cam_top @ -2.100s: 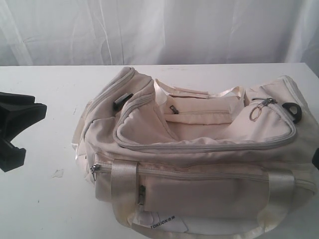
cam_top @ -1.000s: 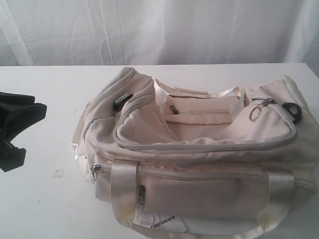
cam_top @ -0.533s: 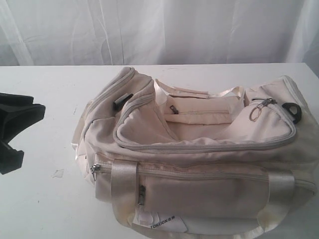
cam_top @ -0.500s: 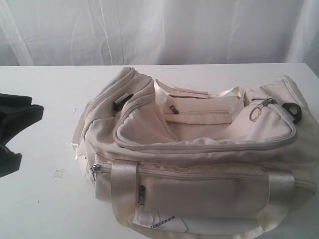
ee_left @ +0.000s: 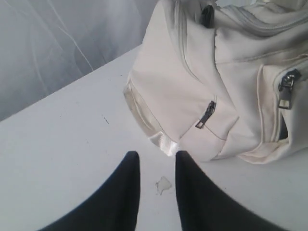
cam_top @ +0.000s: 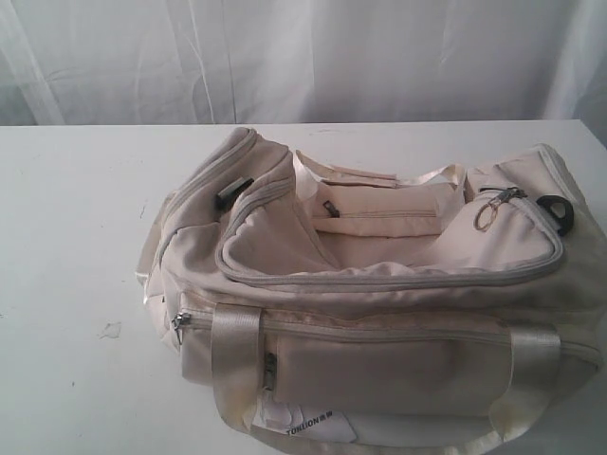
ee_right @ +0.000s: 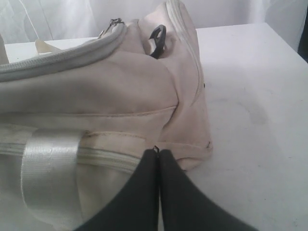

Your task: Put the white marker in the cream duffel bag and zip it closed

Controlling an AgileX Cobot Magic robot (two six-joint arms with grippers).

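The cream duffel bag (cam_top: pixel 379 284) lies on the white table (cam_top: pixel 76 237), filling the middle and right of the exterior view. Its grey top zipper (cam_top: pixel 398 278) gapes wide open, and a ring pull (cam_top: pixel 490 210) sits near the right end. The white marker is out of view. My left gripper (ee_left: pixel 157 155) hovers open over bare table, just short of the bag's (ee_left: pixel 216 72) end pocket, with nothing between its fingers. My right gripper (ee_right: pixel 157 151) is shut at the bag's (ee_right: pixel 96 96) other end, low by the side zipper. Neither gripper appears in the exterior view.
A white curtain (cam_top: pixel 303 57) hangs behind the table's far edge. A small chipped mark (cam_top: pixel 111 330) lies on the table left of the bag, and it shows under the left gripper as the mark (ee_left: pixel 163 184). A black plastic loop (ee_right: pixel 157 37) sticks up at the bag's end.
The left gripper, at the left edge of the exterior view a second ago, has drawn back leftward and out of that view. The bag has not moved.
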